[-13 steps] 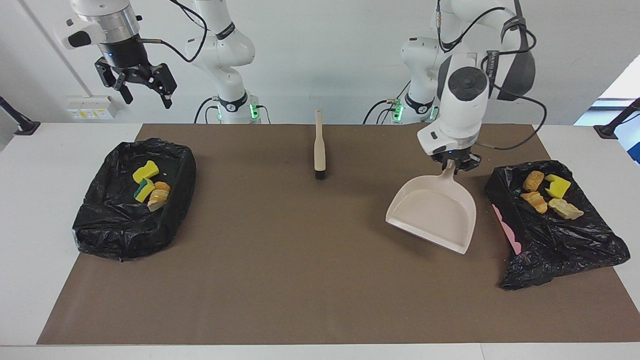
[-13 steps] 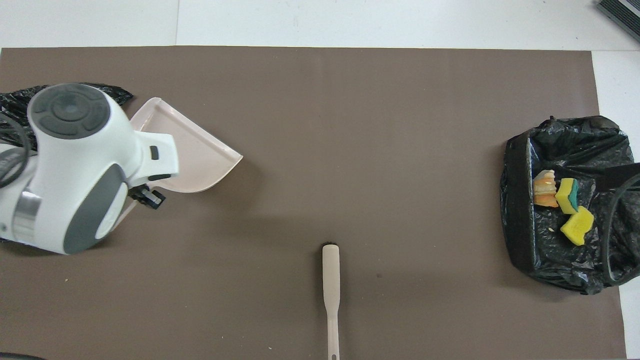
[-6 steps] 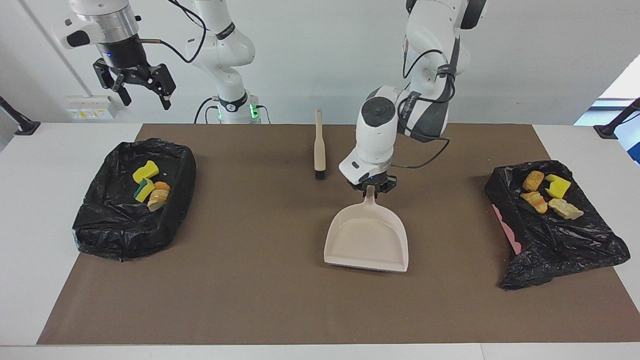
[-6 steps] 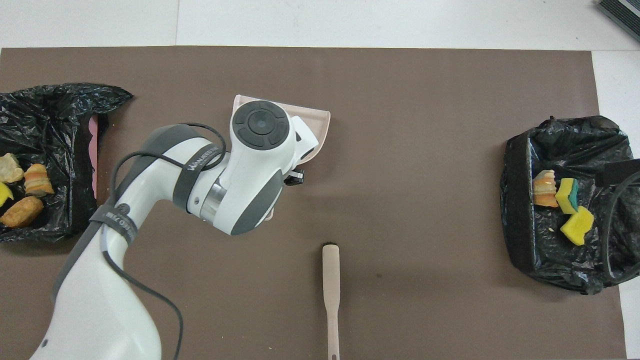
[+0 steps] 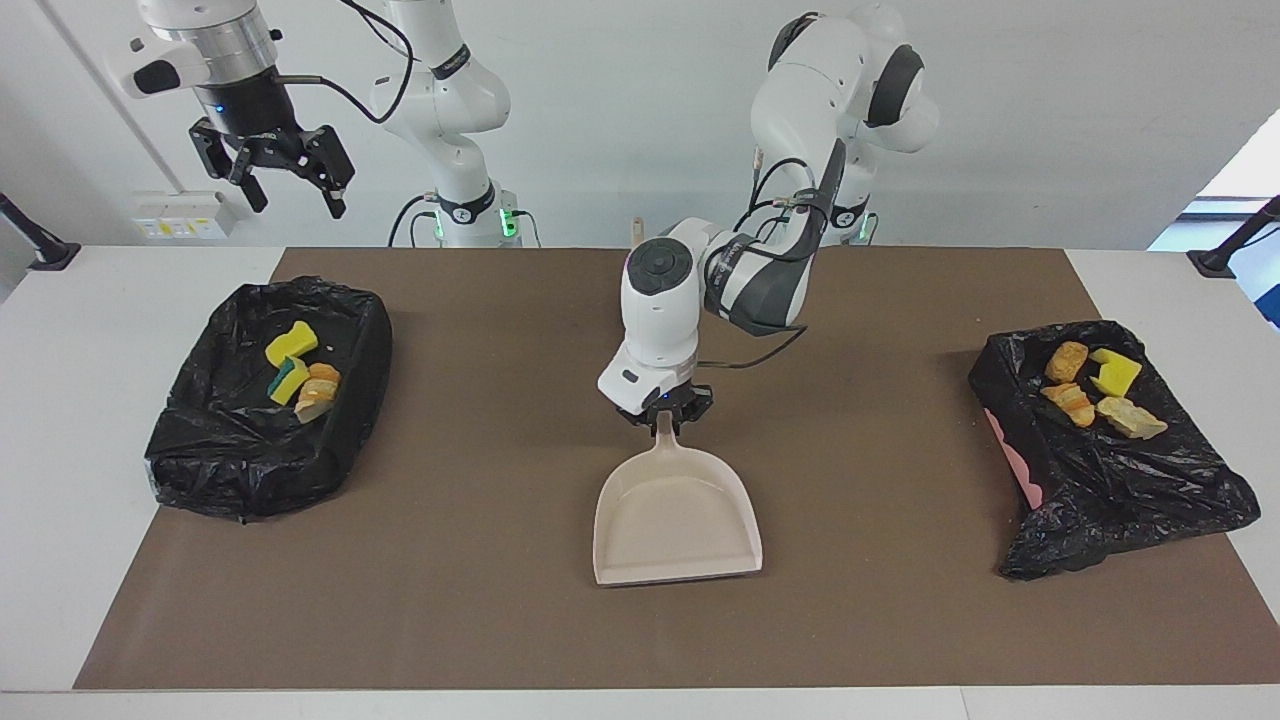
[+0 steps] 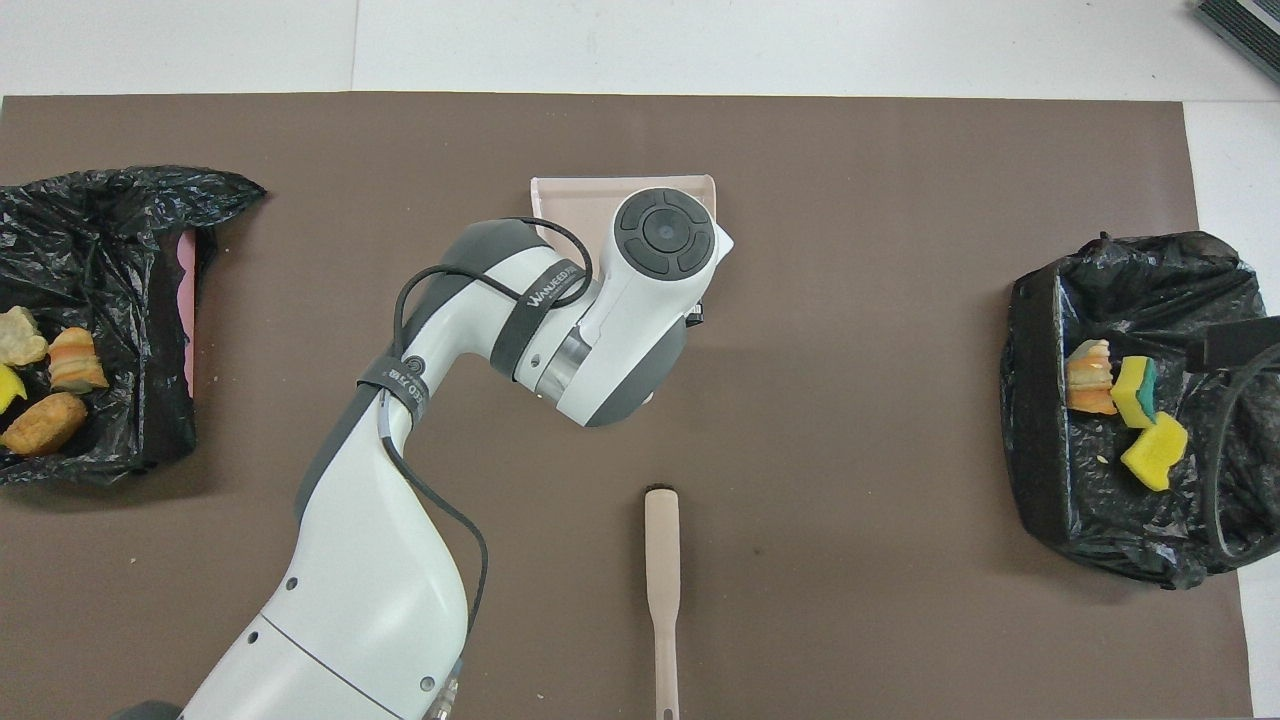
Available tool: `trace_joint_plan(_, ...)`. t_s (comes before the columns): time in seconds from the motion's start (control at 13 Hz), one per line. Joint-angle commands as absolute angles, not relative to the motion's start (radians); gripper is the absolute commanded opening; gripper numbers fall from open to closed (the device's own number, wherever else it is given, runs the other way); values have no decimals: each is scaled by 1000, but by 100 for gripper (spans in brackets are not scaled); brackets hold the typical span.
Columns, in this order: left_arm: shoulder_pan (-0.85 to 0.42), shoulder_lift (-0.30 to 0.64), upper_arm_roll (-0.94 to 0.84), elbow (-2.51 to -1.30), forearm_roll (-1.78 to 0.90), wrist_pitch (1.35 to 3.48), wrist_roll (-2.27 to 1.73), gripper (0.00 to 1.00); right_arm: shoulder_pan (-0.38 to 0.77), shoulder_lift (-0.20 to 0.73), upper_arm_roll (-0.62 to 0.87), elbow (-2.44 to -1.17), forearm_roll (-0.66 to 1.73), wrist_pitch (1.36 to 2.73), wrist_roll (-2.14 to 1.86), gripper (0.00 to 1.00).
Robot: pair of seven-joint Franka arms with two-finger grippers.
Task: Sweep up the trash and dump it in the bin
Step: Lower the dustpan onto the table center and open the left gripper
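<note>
My left gripper is shut on the handle of the empty beige dustpan, which lies low over the middle of the brown mat with its mouth pointing away from the robots. In the overhead view the arm covers most of the dustpan. Trash of yellow sponges and a bread lump sits in the black-bagged bin at the right arm's end. More trash lies in the bagged bin at the left arm's end. My right gripper hangs open and empty high over its bin.
A beige brush lies on the mat nearer to the robots than the dustpan, its bristles pointing away from them. The brown mat covers most of the white table.
The left arm has carried the dustpan from beside the bin at its own end to the middle of the mat, turning it square. The right arm has stayed put.
</note>
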State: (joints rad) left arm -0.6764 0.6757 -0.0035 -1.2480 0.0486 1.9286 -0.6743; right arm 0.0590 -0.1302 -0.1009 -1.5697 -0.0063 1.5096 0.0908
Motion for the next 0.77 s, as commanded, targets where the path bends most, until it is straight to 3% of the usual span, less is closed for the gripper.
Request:
trace_joint_plan(0.0, -695, 677, 12, -1248, -18, 1968, -675, 0, 38, -121, -107, -1555, 25, 1502, 46, 100)
trace_joint_plan(0.31, -698, 667, 11, -1289, -66, 1980, -670, 2, 43, -138, -95, -1555, 6, 1500, 54, 100)
trace_joint_plan(0.38, -698, 666, 11, -1289, -66, 1977, -664, 23, 43, -141, -95, -1555, 6, 1499, 48, 100)
trace_joint_plan(0.54, -698, 661, 12, -1290, -66, 1971, -614, 52, 43, -144, -97, -1557, 6, 1497, 48, 100)
trace_joint_plan(0.69, -699, 651, 14, -1302, -54, 1968, -612, 96, 43, -144, -98, -1557, 6, 1499, 46, 100)
